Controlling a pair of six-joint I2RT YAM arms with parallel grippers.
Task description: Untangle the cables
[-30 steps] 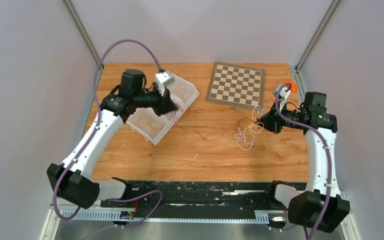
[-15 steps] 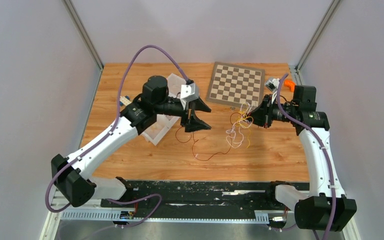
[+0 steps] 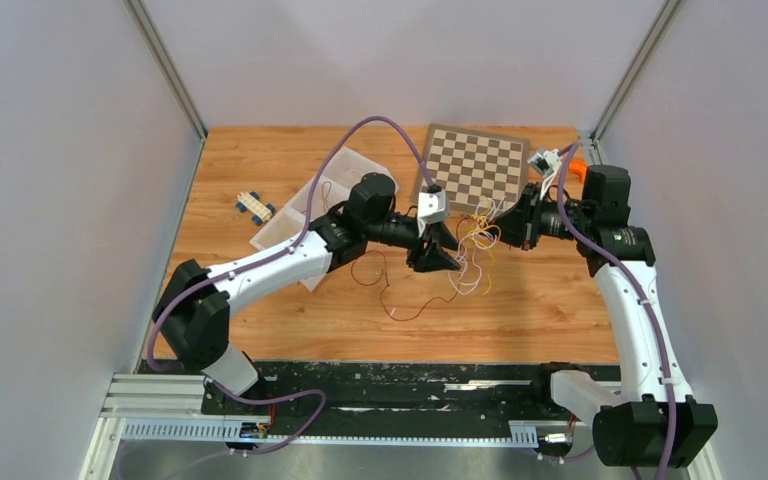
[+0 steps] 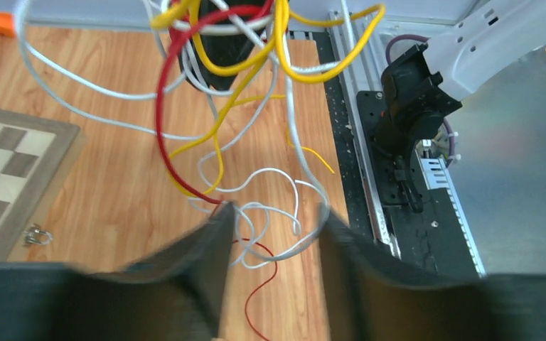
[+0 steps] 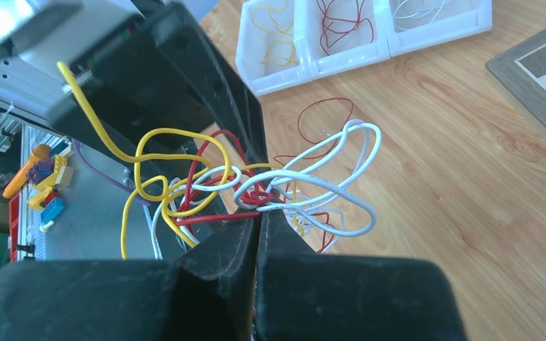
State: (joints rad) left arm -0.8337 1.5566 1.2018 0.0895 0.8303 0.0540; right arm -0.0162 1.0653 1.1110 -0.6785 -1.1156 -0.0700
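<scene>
A tangle of thin red, yellow and white cables hangs above the table's middle right. My right gripper is shut on the cables and holds the bundle up; it shows in the top view too. My left gripper is open, its fingers on either side of low white loops of the tangle; in the top view it sits just left of the bundle. A single red cable trails from the tangle onto the wood.
A white divided bin holding sorted yellow, red and white wires lies at the left middle. A chessboard lies at the back right. A small cream toy with blue wheels lies far left. An orange object sits near the right arm.
My left arm swung from the bin rightward across the table to the tangle. My right gripper lifted the bundle and moved it left and back. The red cable was dragged along.
</scene>
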